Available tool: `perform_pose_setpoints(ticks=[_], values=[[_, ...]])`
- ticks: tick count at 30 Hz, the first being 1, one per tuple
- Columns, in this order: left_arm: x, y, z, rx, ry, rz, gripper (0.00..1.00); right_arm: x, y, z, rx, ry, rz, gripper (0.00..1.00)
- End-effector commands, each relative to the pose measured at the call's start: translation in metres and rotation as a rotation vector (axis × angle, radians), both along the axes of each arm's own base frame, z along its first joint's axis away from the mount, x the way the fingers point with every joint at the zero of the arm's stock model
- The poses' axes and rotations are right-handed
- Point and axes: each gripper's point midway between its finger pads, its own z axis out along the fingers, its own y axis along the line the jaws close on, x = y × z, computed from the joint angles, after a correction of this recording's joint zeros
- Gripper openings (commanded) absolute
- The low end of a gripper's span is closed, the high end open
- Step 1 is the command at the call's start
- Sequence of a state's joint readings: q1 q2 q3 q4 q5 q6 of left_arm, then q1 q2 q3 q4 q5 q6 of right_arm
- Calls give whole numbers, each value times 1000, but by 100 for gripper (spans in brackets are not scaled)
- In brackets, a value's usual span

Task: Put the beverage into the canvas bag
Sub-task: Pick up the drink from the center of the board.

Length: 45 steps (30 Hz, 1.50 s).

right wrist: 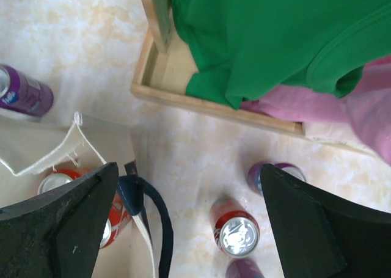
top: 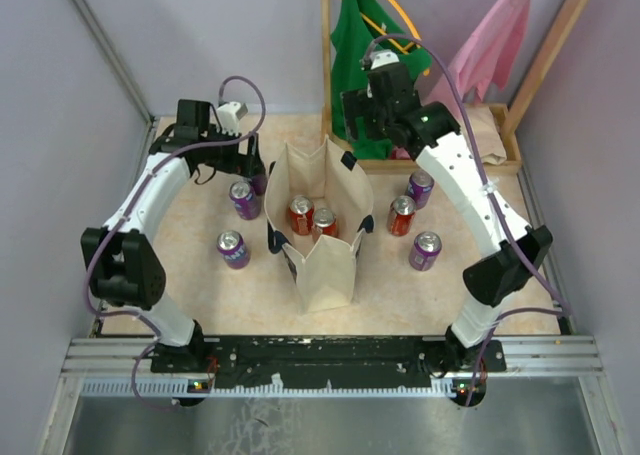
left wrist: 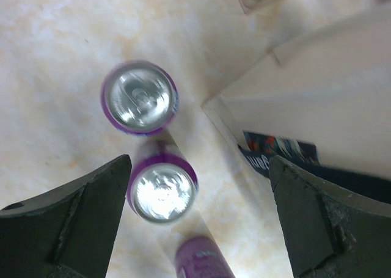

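The left gripper is seen above the table with jaws spread wide. One purple can is viewed just inside the left finger, a second purple can beyond it. The canvas bag is seen at right.

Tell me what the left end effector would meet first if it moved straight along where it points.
Likely the upright purple can between its open jaws, though depth is unclear.

Lit brightly, evenly from overhead, with faint, soft shadows. Glared white on can tops; blurred slightly throughout left wrist view.
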<state>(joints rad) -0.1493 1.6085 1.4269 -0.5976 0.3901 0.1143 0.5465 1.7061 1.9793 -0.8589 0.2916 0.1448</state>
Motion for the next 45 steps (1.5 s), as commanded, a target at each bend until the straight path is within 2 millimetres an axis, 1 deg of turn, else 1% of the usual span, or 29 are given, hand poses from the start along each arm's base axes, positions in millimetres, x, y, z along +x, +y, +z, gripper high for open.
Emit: perform_pose_setpoints(ticks=[1, 4, 7, 9, 10, 14, 18, 23, 26, 33, 37, 45], values=[[33, 12, -7, 84, -4, 18, 100, -6, -3, -13, 19, 42, -28, 99], [49, 12, -19, 119, 25, -2, 100, -11, -4, -19, 22, 58, -36, 99], [59, 16, -36, 158, 67, -3, 100, -15, -10, -25, 17, 76, -49, 99], [64, 19, -45, 182, 75, 0, 100, -16, -12, -34, 11, 96, -57, 99], [66, 20, -48, 188, 75, 0, 100, -21, -16, -24, 27, 74, -61, 99], [69, 21, -63, 207, 96, -9, 100, -24, -19, -26, 37, 80, -70, 99], [63, 21, -76, 214, 128, -16, 99, -25, -23, -24, 33, 74, -80, 99], [65, 21, -80, 210, 128, -10, 89, -27, -25, -25, 41, 68, -82, 99], [64, 17, -86, 200, 141, -14, 85, -28, -25, -27, 40, 73, -80, 99], [64, 10, -99, 185, 159, -11, 84, -33, -30, -30, 41, 71, -70, 99], [67, 6, -102, 186, 150, -13, 87, -38, -32, -30, 47, 70, -68, 99], [76, -1, -97, 180, 110, -11, 87, -50, -39, -35, 60, 76, -89, 99]])
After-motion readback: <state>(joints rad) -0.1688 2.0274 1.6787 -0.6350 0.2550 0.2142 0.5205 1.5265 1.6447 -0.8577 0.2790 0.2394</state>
